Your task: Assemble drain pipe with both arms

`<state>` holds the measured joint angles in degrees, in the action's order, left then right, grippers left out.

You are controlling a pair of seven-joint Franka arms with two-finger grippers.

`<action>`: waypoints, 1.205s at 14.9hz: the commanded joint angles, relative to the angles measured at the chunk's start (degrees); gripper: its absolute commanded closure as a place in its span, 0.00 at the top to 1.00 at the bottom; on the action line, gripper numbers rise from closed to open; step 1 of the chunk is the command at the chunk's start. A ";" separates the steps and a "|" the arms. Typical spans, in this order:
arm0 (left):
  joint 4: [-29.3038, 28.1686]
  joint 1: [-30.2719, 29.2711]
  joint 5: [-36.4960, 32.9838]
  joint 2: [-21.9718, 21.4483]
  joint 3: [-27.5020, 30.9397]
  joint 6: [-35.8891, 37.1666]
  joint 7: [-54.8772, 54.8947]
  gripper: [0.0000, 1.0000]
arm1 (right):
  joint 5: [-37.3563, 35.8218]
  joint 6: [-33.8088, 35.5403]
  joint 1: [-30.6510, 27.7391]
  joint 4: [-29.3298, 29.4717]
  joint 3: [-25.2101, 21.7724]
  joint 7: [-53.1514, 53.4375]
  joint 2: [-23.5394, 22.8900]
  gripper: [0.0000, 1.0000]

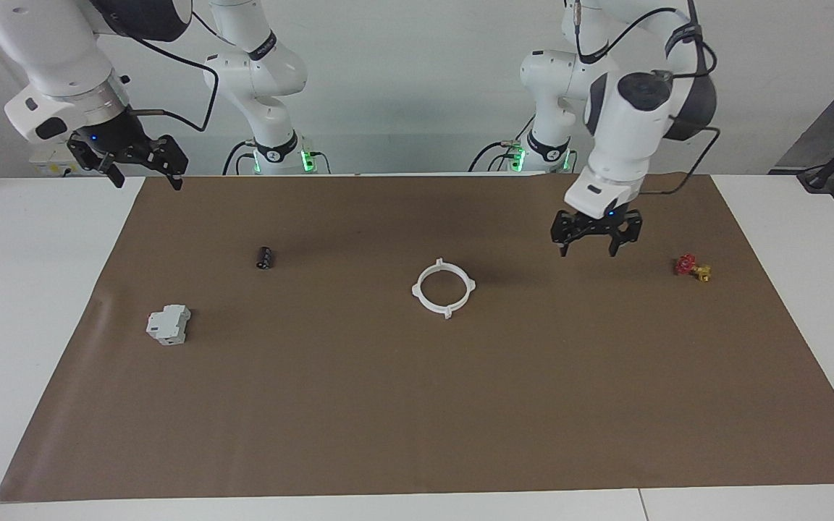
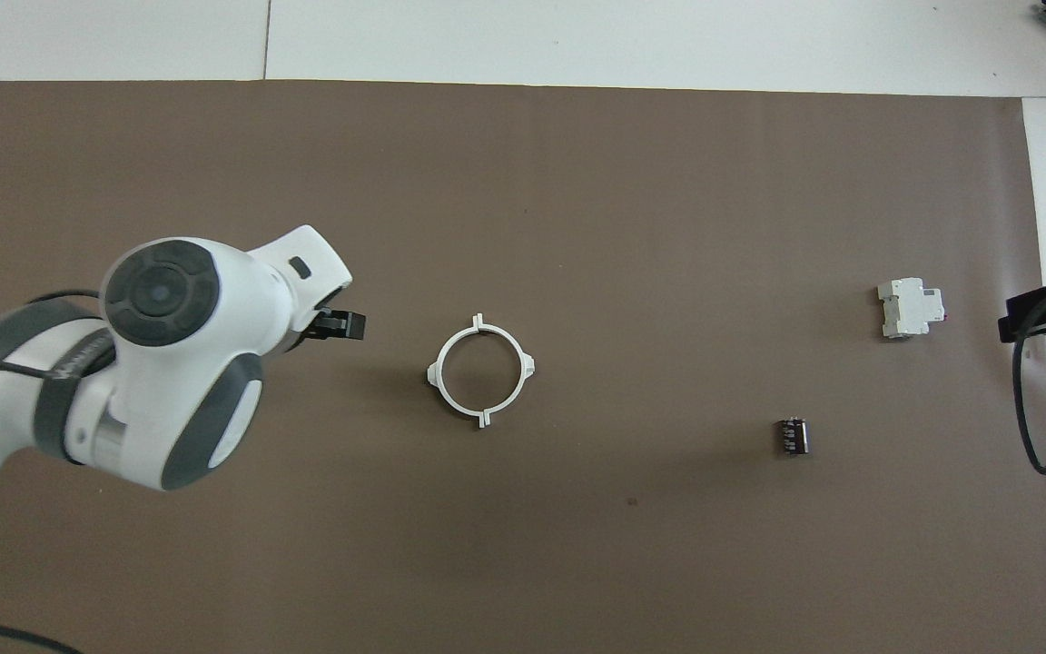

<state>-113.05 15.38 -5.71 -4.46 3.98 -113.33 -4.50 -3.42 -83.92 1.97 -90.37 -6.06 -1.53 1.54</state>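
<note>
Facing view, surface: white table (image 1: 40, 304) w/ brown paper sheet (image 1: 417, 405) over most of it; sheet matte, faint creases; plain white wall above the arm bases
Drain pipe (image 1: 444, 288): thin white plastic ring, flat on sheet about mid-table; small outward tabs round rim; the two arcs read as one closed ring; nothing touching it
Left gripper (image 1: 595, 250): black, two-finger; up in the air over bare sheet, between ring and red-and-yellow part; fingers apart, empty
Right gripper (image 1: 145, 177): black; raised over sheet edge at right arm's end of table; fingers apart, empty; arm waits
Grey block (image 1: 169, 323): pale, boxy, moulded plastic; toward right arm's end
Black cylinder (image 1: 266, 257): small, ribbed, on its side; nearer to robots than block
Red-and-yellow part (image 1: 693, 267): small; toward left arm's end; shape too small to tell
</note>
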 commanded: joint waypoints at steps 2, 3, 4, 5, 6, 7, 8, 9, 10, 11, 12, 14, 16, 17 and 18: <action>4.24 -10.43 3.33 -3.71 -0.55 10.82 15.55 1.00 | 0.96 -0.72 -0.22 -1.04 0.00 -1.20 0.83 1.00; 4.24 -11.85 3.42 -4.84 -0.55 11.98 16.18 1.00 | 0.96 -0.72 -0.22 -1.04 0.00 -1.20 0.83 1.00; 3.81 -12.04 3.42 -6.16 -0.55 12.42 15.84 1.00 | 0.96 -0.72 -0.22 -1.04 0.00 -1.20 0.83 1.00; 3.89 -12.04 3.42 -6.35 -0.81 12.34 15.66 1.00 | 0.96 -0.72 -0.22 -1.04 0.00 -1.20 0.83 1.00; 3.98 -11.87 3.34 -6.35 -0.90 12.08 15.75 1.00 | 0.96 -0.72 -0.22 -1.04 0.00 -1.20 0.83 1.00; 4.07 -11.69 3.25 -6.17 -0.90 11.73 15.75 1.00 | 0.96 -0.72 -0.22 -1.04 0.00 -1.20 0.83 1.00; 4.68 -11.69 3.16 -5.82 -0.90 11.55 15.75 1.00 | 0.96 -0.72 -0.22 -1.04 0.00 -1.20 0.83 1.00; 6.08 -12.04 3.16 -5.47 -0.90 12.16 16.01 1.00 | 0.96 -0.72 -0.22 -1.04 0.00 -1.20 0.83 1.00; 6.87 -12.04 3.16 -4.95 -0.90 12.51 16.19 1.00 | 0.96 -0.72 -0.22 -1.04 0.00 -1.20 0.83 1.00; 6.88 -12.04 3.07 -4.86 -0.90 11.99 16.45 1.00 | 0.96 -0.72 -0.22 -1.04 0.00 -1.20 0.83 1.00; 7.14 -11.95 2.81 -4.68 -0.90 12.16 16.97 1.00 | 0.96 -0.72 -0.22 -1.04 0.00 -1.20 0.83 1.00; 10.37 -11.78 2.54 -2.50 -0.90 14.43 17.24 1.00 | 0.96 -0.72 -0.22 -1.04 0.00 -1.20 0.83 1.00; 18.53 -11.43 2.54 1.81 -0.99 21.80 17.33 1.00 | 0.96 -0.72 -0.22 -1.04 0.00 -1.20 0.83 1.00; 21.44 -11.60 2.46 2.43 -0.99 25.14 17.42 1.00 | 0.96 -0.72 -0.22 -0.95 0.00 -1.20 0.83 1.00; 22.08 -11.86 2.72 2.35 -0.91 26.04 17.50 1.00 | 0.96 -0.72 -0.22 -1.04 0.00 -1.20 0.83 1.00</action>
<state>-97.82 3.52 -3.07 -5.25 2.80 -92.85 11.97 -3.42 -83.92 1.97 -90.36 -6.06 -1.53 1.54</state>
